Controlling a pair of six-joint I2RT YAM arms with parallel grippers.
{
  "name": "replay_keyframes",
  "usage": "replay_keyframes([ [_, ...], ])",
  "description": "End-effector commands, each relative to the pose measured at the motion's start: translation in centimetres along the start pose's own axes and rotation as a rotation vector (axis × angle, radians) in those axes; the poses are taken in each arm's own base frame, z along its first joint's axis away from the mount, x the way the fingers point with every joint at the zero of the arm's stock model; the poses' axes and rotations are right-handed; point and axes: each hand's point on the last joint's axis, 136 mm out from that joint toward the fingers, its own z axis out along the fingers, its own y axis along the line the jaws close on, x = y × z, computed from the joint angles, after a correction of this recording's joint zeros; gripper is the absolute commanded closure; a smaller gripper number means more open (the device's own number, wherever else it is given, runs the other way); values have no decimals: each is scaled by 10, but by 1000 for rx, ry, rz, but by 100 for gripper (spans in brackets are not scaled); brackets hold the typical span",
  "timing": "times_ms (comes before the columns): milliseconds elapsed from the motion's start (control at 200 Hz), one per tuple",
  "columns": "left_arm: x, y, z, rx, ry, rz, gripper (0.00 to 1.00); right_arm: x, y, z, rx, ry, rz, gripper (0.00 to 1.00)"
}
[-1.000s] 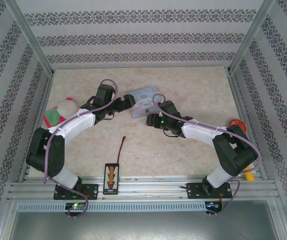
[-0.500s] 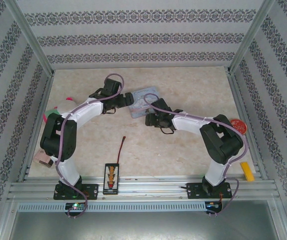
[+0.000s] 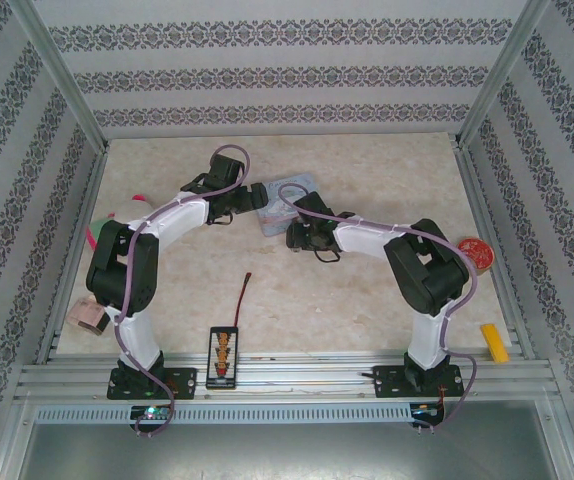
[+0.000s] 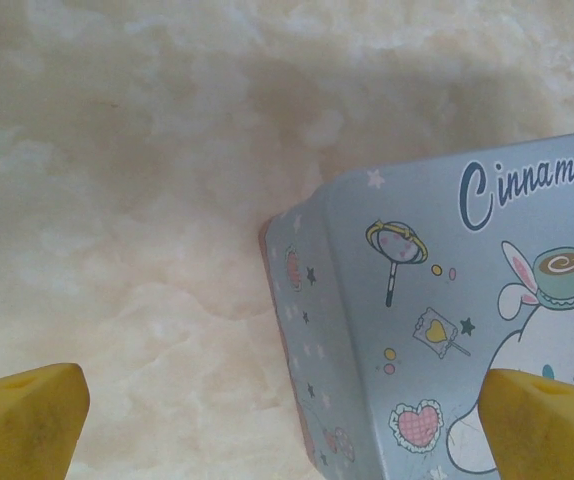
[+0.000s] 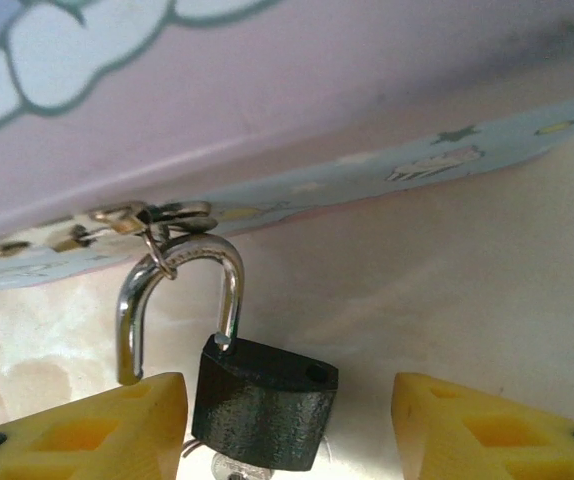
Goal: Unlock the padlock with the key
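Note:
The padlock [image 5: 265,405], small with a dark body, hangs from the latch of the pale blue tin [image 5: 297,190] by its silvery shackle [image 5: 182,270]. One shackle leg stands free of the body, so the lock is open. A sliver of the silvery key [image 5: 229,466] shows under the body, at the frame's edge. My right gripper [image 5: 287,430] is open, with the padlock between its yellow fingers and a wide gap on the right side. My left gripper [image 4: 287,425] is wide open astride a corner of the tin [image 4: 447,300]. From above, both grippers meet at the tin [image 3: 292,192].
A black strip with coloured marks [image 3: 223,357] and a thin red-and-black cable [image 3: 245,290] lie near the front edge. A pinkish block [image 3: 85,315] sits at the left rail. A red round thing [image 3: 475,250] and a yellow piece [image 3: 494,342] lie at the right.
Both arms have swung their elbows inward, uncovering the pinkish block at the left. The right gripper has slid a little left along the tin's near side.

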Motion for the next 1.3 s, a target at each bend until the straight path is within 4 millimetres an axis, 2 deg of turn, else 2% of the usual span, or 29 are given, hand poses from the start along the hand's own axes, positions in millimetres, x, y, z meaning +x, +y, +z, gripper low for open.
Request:
replay_keyframes([
  [0,-1,9,6,-31,11,18,1,2,-4,4,44,13,-27,45],
  [220,1,7,6,-12,17,24,1,8,-18,4,106,29,-52,54],
  [330,1,5,3,-5,11,25,1,7,-21,1,116,26,-60,63],
  [455,2,7,0,-11,5,32,1,4,-19,-3,99,15,-72,79],
  [740,5,6,-6,-12,-12,52,1,-1,-9,-5,17,15,-90,91],
  [934,4,1,-11,-16,-30,81,1,0,-12,-8,34,11,-107,90],
  [1064,4,-4,-10,-29,-37,114,1,1,-14,-7,43,16,-122,77],
  [1174,4,-7,-8,-33,-37,131,1,3,-15,-5,46,22,-139,74],
  [1294,5,-11,-4,-31,-33,147,1,1,-14,-2,46,21,-166,65],
])
